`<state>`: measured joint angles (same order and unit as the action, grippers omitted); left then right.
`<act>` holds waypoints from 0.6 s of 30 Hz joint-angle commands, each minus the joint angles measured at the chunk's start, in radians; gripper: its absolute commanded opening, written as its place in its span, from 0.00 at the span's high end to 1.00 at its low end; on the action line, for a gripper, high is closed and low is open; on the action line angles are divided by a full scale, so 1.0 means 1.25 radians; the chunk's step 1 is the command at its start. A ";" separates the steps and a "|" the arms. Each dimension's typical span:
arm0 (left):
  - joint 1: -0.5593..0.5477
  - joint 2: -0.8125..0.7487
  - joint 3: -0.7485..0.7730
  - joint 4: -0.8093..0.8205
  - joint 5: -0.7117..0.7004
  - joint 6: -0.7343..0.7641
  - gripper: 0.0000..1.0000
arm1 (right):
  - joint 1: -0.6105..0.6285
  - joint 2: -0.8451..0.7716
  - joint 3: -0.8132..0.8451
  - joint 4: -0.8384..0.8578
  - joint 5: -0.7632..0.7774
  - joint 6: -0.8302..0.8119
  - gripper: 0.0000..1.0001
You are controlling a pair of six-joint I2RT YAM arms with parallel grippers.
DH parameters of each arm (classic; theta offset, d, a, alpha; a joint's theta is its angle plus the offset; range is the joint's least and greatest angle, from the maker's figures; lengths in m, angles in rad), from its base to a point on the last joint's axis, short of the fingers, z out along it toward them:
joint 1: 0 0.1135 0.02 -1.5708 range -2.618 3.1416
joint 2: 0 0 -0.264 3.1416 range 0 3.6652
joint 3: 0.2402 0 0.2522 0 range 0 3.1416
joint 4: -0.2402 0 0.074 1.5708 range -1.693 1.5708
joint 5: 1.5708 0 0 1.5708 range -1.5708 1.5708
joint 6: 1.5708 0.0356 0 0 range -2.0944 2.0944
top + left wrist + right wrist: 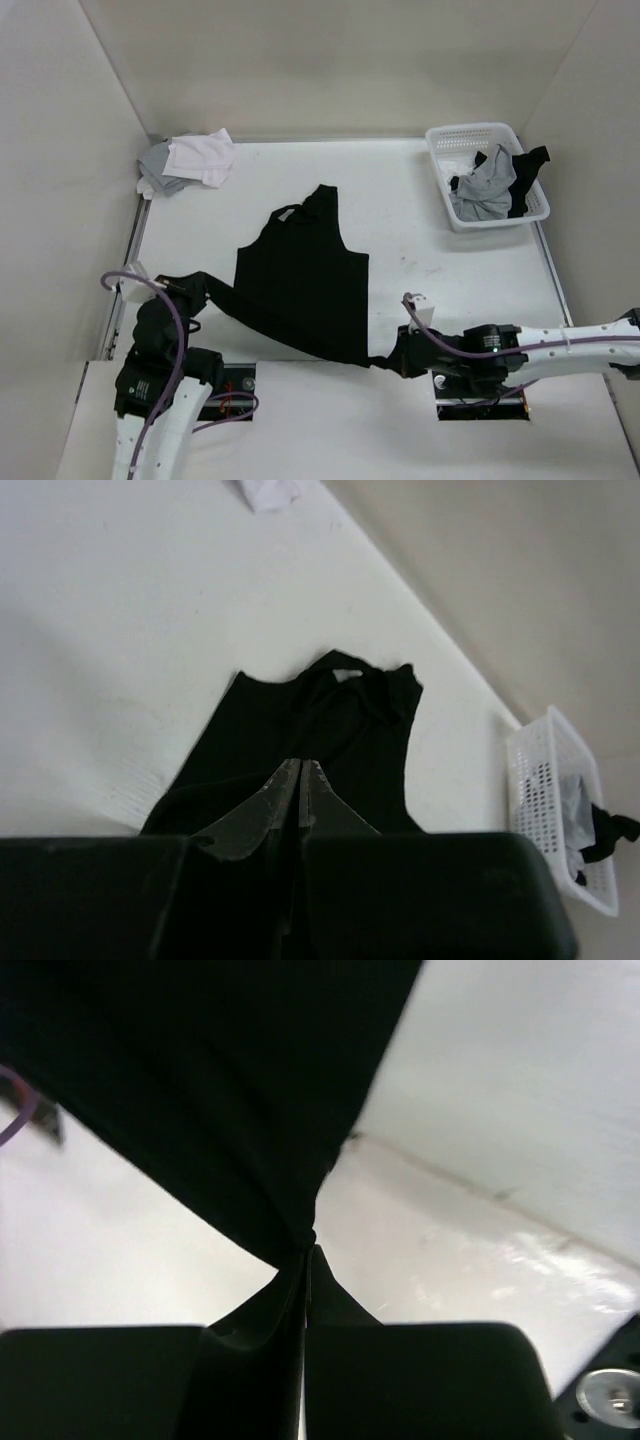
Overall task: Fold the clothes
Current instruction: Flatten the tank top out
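A black sleeveless top (300,285) lies spread in the middle of the table, its straps pointing to the far side. Its near hem is stretched between both grippers. My left gripper (205,290) is shut on the hem's left corner. In the left wrist view the fingertips (301,765) are pressed together over the black top (340,715). My right gripper (385,360) is shut on the hem's right corner, and in the right wrist view the black top (220,1090) bunches into its closed tips (310,1250). More clothes (190,160), white and grey, sit piled at the back left.
A white slotted basket (470,130) stands at the back right with grey and black garments (485,185) in it; the left wrist view also catches the basket (530,780). Pale walls close in the table on three sides.
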<state>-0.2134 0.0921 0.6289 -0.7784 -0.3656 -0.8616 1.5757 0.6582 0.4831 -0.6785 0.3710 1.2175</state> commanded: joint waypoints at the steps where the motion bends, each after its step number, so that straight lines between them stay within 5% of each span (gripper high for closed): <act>1: -0.018 0.095 0.007 0.163 0.045 -0.007 1.00 | -0.064 0.024 0.121 0.011 0.088 -0.090 1.00; 5: -0.063 0.284 0.177 0.406 0.074 0.008 1.00 | -0.193 0.076 0.419 0.026 0.158 -0.374 1.00; 12: -0.094 0.465 0.608 0.543 0.056 0.125 1.00 | -0.099 0.206 1.012 0.064 0.417 -0.793 1.00; 18: -0.102 0.528 0.742 0.529 -0.013 0.173 1.00 | 0.004 0.281 1.170 0.282 0.544 -1.103 1.00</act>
<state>-0.3363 0.7094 1.5253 -0.1490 -0.3191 -0.7067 1.5501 0.9463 1.9305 -0.4568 0.9184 0.1337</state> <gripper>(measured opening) 0.010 0.006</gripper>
